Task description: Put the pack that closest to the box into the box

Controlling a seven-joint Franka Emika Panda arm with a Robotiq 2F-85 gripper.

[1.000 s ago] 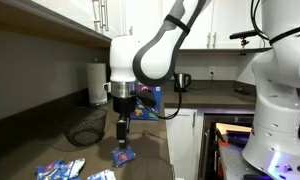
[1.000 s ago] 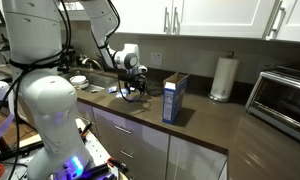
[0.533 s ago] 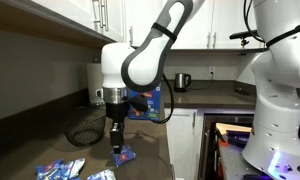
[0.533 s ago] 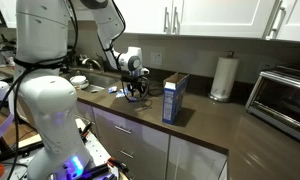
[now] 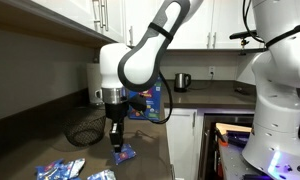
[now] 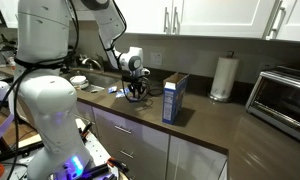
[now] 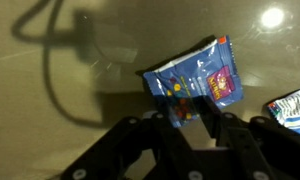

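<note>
While one blue, red-printed pack [image 7: 197,80] is lying flat on the desk [image 7: 50,110], a second packet [image 7: 293,106] is showing at four o'clock. Whether the hand [image 7: 195,113], straddling its six-o'clock edge, is pinching it, I cannot tell.

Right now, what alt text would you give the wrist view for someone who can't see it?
The gripper reaches in from the bottom edge, its two dark fingertips straddling the lower edge of a tilted blue pack lying on a glossy brown counter; whether it is gripped is unclear. Another blue packet pokes in at the frame's right edge.
</note>
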